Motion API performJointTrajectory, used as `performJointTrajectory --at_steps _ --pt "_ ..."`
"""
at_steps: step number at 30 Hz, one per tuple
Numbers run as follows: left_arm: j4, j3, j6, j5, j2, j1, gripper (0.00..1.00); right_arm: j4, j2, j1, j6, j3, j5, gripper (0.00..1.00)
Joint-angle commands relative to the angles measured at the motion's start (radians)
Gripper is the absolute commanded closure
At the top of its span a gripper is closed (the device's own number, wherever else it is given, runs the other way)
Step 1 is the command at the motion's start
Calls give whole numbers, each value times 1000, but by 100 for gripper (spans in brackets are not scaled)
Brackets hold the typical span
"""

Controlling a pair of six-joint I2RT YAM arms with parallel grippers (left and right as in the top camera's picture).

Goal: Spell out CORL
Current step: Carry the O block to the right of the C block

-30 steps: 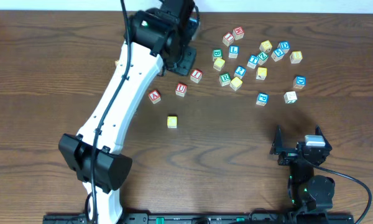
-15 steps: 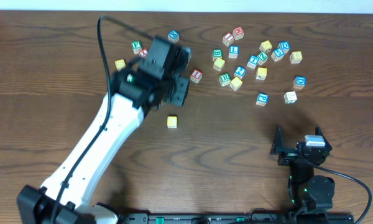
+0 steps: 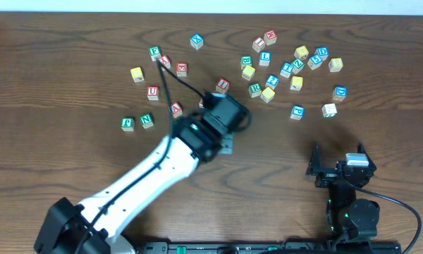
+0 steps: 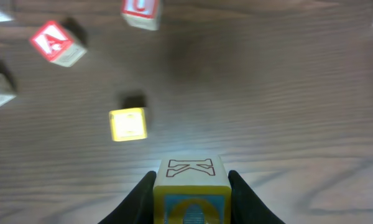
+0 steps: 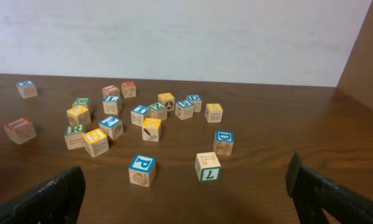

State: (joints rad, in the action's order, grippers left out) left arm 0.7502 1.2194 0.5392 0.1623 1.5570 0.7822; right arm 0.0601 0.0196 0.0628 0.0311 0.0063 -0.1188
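My left gripper [image 3: 225,147] is shut on a yellow-faced cube [image 4: 191,186] with an outlined K on its top side, held well above the table's middle. A second yellow cube [image 4: 128,124] lies just ahead and left of it; the arm hides this cube in the overhead view. The green R cube [image 3: 254,89] and the blue L cube [image 3: 266,58] sit in the far right cluster. My right gripper [image 3: 336,166] is open and empty at the front right, with its fingers at the edges of the right wrist view [image 5: 186,199].
Red-lettered cubes [image 3: 153,92] and three green cubes [image 3: 128,123] lie at the left. A red A cube [image 4: 57,42] lies beyond the yellow cube. A blue P cube [image 5: 142,169] and a white cube [image 5: 207,166] are nearest my right gripper.
My left arm has swung from the far side back toward the table's middle with the cube in its jaws, uncovering the far-left cubes and covering the lone yellow cube. The right arm has not moved.
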Motion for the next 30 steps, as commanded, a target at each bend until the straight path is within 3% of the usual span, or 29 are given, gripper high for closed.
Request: performJointTrajectory --at_steps 1,18,24,30 --pt "-16 -7 80 87 29 26 93 4 0 -3 8 -1 6 1" --pt "-153 -17 95 -6 299 23 93 4 0 -3 8 -1 6 1" --pt "-185 -9 42 -111 299 -56 93 4 0 -3 8 -1 6 1" --pt "-168 -10 3 -122 302 -116 93 4 0 -3 8 -1 6 1"
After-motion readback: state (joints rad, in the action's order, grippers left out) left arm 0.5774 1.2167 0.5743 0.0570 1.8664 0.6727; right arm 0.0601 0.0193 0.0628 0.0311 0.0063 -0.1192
